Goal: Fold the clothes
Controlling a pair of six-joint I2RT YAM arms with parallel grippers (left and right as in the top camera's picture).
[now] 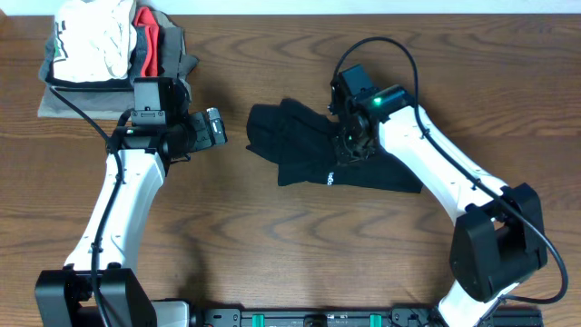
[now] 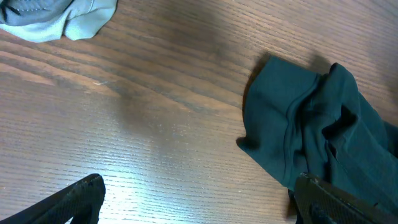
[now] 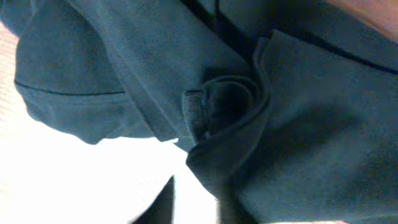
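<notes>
Two grippers are noted over a wooden table (image 1: 272, 245). The black T-shirt (image 1: 300, 154) lies crumpled mid-table, not yet folded. The right gripper (image 1: 349, 141) appears nearly shut above a bunched fold of it; the left gripper (image 1: 214, 127) is held wide apart over bare wood beside the shirt. The fold is best drawn outward and low, so cloth is spread flat first. Smooth wood; little drag expected. A garment pile (image 1: 100, 45) is stacked at the far left corner.
</notes>
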